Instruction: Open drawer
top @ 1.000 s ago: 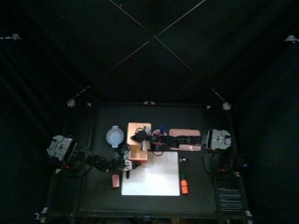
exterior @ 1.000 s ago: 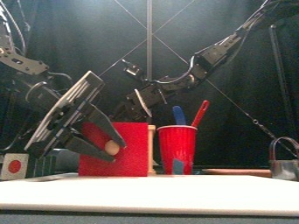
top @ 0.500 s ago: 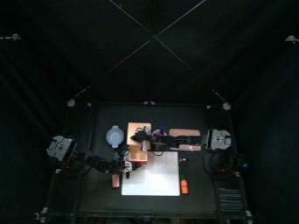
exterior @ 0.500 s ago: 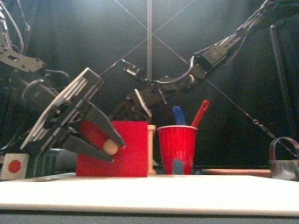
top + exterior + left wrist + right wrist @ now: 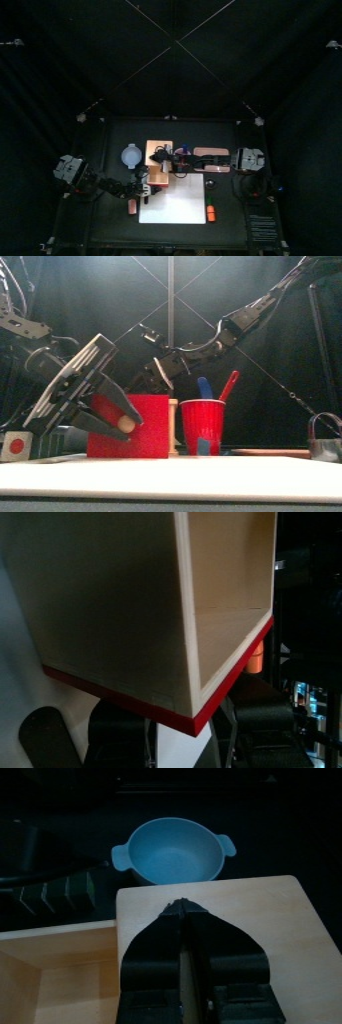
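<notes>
You have one drawer (image 5: 159, 163) on the table (image 5: 120, 130), left of centre, over the white sheet's (image 5: 181, 200) back left corner. From above its long axis runs front to back. Material is pale tan wood, flat smooth panels, box-shaped; the front face is red, seen from table height as a square red slab (image 5: 134, 426). In the left wrist view the box (image 5: 120, 602) fills the frame, open side showing, with a thin red strip along one edge.

Left tool (image 5: 100, 406): two jaws stand apart, one at either side of the round knob on the red front; whether they touch it, you cannot tell.

Right tool (image 5: 182, 908): jaws together, tips meeting over the drawer's tan top panel (image 5: 254, 908).

Other counts: one round light blue bowl (image 5: 174, 853) with small handles, beyond the drawer; one red cup (image 5: 203, 426) holding two sticks, one blue and one red; one orange stick (image 5: 211, 212) just off the sheet's right edge.
</notes>
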### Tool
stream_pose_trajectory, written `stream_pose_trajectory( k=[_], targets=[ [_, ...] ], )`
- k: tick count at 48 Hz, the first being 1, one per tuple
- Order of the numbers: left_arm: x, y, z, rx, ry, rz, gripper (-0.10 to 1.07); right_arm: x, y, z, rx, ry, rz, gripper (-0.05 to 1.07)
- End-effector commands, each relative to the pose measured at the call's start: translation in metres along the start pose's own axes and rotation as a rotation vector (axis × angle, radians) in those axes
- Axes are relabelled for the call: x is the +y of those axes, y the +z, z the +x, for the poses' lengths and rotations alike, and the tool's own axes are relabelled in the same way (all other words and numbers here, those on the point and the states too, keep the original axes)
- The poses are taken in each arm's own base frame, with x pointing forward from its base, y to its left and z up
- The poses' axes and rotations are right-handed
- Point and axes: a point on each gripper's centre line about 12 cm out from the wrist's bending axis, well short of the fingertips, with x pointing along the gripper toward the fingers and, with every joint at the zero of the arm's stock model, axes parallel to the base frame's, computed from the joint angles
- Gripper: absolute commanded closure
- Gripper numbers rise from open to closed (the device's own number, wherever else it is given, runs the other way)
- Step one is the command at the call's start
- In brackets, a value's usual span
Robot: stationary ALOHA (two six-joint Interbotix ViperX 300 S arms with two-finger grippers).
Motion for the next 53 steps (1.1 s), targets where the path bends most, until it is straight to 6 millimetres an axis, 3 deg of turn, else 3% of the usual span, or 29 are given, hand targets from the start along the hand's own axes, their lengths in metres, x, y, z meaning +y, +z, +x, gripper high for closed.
stream_pose_trajectory(
  k=[1, 20, 46, 53],
  targets=[
    [0.002, -0.005, -0.001, 0.025, 0.016, 0.018, 0.36, -0.002, -0.011, 0.003, 0.044, -0.003, 0.003, 0.99],
    [0.0, 0.009, 0.002, -0.005, 0.015, -0.001, 0.26, 0.002, -0.004, 0.003, 0.035, 0.006, -0.016, 0.99],
    [-0.006, 0.011, 0.003, -0.013, -0.004, -0.011, 0.25, 0.003, -0.005, 0.003, 0.054, 0.012, -0.031, 0.99],
    [-0.007, 0.012, 0.003, -0.015, -0.006, -0.014, 0.19, 0.003, -0.005, 0.003, 0.054, 0.012, -0.031, 0.99]
  ],
)
